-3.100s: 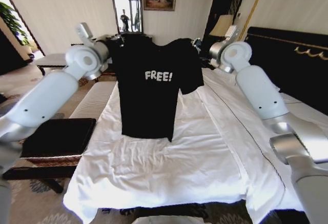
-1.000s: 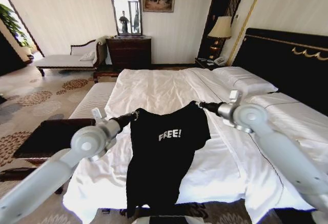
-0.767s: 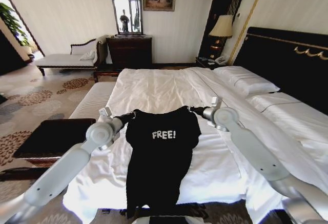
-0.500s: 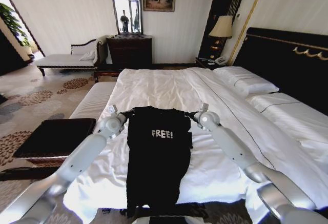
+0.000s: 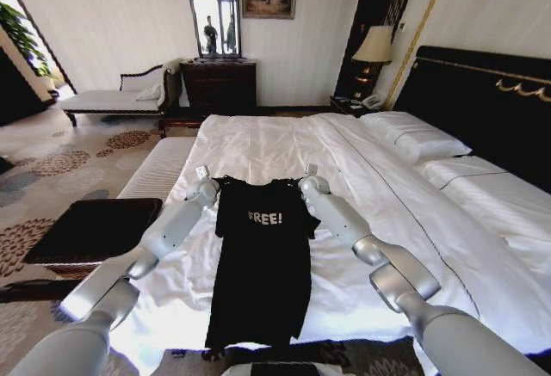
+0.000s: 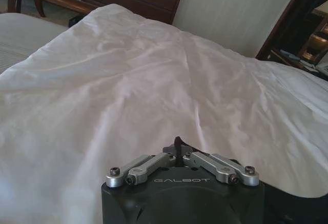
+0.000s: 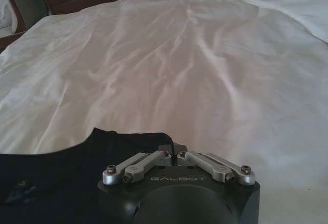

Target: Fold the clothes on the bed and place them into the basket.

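Both arms are stretched out over the bed (image 5: pixel 284 144) right now, and the black T-shirt (image 5: pixel 258 264) lies flat on the white duvet with its "FREE!" lettering facing up; its hem reaches the near edge of the mattress at 6 o'clock, its collar points toward 12 o'clock. The left gripper (image 5: pixel 209 186) sits at the shirt's left shoulder, about 11 o'clock from the lettering; in the left wrist view its 2 fingers (image 6: pixel 178 151) are pinched together on a small fold of black cloth. The right gripper (image 5: pixel 306 181) sits at the other shoulder, about 1 o'clock from the lettering; in the right wrist view its fingers (image 7: pixel 172 151) are closed tight on the shirt's edge, with black fabric (image 7: pixel 66 162) spreading away beside the gripper body. Beyond both grippers the duvet (image 6: pixel 154 80) runs on, wrinkled and pale; the pillows (image 5: pixel 417 144) lie at roughly 2 o'clock, against the black headboard (image 5: pixel 482 101) with its gold trim. The basket (image 5: pixel 90 230), brown wicker sides under a flat black top, stands on the near end of a bench beside the bed at 9 o'clock, well apart from the shirt; the bench's pale striped seat (image 5: pixel 159 165) runs along the bed's side just beyond it.
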Motion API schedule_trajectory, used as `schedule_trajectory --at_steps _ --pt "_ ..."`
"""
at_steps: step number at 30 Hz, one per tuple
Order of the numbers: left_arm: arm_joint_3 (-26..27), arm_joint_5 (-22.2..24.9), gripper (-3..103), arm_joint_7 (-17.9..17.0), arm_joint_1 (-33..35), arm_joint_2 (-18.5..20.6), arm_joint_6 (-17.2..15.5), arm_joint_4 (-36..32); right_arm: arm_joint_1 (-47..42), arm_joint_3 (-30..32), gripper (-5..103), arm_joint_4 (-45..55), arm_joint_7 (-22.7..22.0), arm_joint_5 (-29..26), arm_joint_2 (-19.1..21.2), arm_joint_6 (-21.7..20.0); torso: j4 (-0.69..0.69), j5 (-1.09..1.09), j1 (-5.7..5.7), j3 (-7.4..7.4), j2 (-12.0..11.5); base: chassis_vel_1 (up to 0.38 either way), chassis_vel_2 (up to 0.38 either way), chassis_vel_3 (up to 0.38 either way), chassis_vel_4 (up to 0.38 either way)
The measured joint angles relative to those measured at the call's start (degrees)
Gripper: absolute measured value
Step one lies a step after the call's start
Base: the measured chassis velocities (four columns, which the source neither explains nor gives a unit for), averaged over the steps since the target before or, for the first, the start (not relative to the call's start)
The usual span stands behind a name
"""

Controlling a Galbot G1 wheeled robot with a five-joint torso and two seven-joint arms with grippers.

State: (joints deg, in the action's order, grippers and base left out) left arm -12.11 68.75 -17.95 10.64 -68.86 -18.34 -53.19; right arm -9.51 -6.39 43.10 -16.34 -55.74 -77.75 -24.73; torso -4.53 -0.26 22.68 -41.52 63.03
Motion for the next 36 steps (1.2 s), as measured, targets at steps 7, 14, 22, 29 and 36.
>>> schedule_trajectory --at_steps 7,14,22,29,36 --pt "0.69 -4.89 0 3.48 -4.47 -6.16 1.2 10.96 2.5 1.12 0 -8.38 3.76 3.95 -2.48 3.04 -0.01 0.01 0.01 0.0 0.0 0.0 0.0 0.0 0.0" --pt "2.34 -6.83 -2 1.62 -1.23 -7.35 0.23 10.4 3.27 2.15 -2 -12.33 5.86 7.75 -5.01 4.44 0.03 -0.02 0.01 0.0 0.0 0.0 0.0 0.0 0.0" --pt "3.68 -4.66 24 -1.01 3.43 -1.9 -2.82 0.37 -1.55 1.52 24 -2.14 3.99 5.24 -0.75 2.32 0.02 0.0 0.01 0.01 0.0 0.0 0.0 0.0 0.0" --pt "6.22 -5.86 51 -2.21 12.14 6.79 -0.3 -18.71 -10.76 1.15 45 18.43 1.74 -0.23 11.24 1.67 0.06 0.01 0.01 0.01 0.0 0.0 0.0 0.0 0.0" --pt "17.47 -15.44 72 -0.06 33.82 19.25 3.83 -41.96 -28.86 11.02 73 42.64 2.18 0.03 24.53 3.83 -0.03 0.03 -0.04 0.04 0.03 -0.003 -0.007 -0.004 0.003"
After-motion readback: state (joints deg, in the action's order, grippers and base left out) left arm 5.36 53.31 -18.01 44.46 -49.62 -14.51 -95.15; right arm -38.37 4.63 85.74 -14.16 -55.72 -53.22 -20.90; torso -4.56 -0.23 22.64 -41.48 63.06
